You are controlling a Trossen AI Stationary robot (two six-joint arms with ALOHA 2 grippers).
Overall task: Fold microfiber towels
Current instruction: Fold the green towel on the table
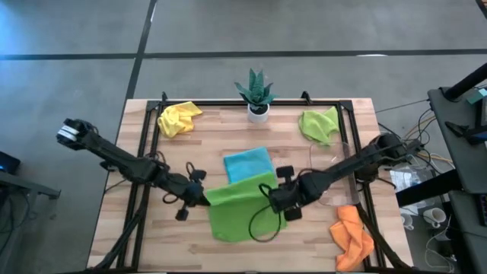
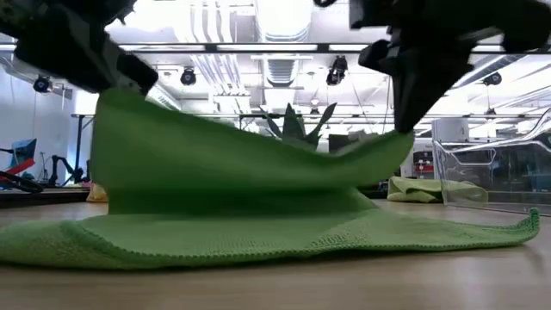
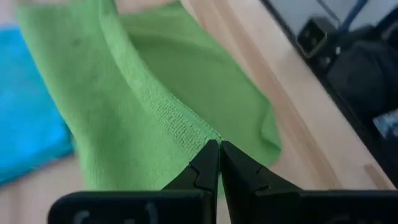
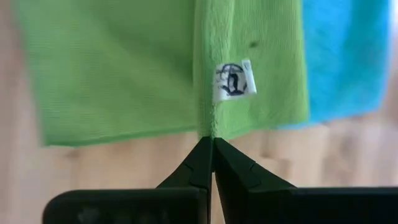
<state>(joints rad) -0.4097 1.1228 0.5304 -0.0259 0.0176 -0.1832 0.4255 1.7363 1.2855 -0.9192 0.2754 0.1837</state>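
— At the desk's middle, what do the two arms have?

— Each end effector is clenched on a corner of the same lime green towel (image 1: 240, 204). The left end effector (image 3: 219, 144) pinches one corner of its hemmed edge, the right end effector (image 4: 212, 139) pinches the other, close to the small white label (image 4: 235, 79). That edge is raised off the desk (image 1: 114, 221); the rest of the cloth lies flat on the wood.

— So how should the fold be done well?

— My judgement: carry both corners across together at the same height, so the raised edge stays straight. It sags between the grips in the low view, so a little outward tension would help. Lay the corners down onto the near edge, square with it, before letting go.

— Anything in the way?

— The light blue towel (image 1: 249, 164) lies just behind the green one, touching or slightly under it. The potted plant (image 1: 256, 94) stands farther back. A clear tray (image 2: 491, 176) sits to the right. The yellow towel (image 1: 178, 118), the second green towel (image 1: 319, 124) and the orange towel (image 1: 352, 234) sit well apart, near the corners.
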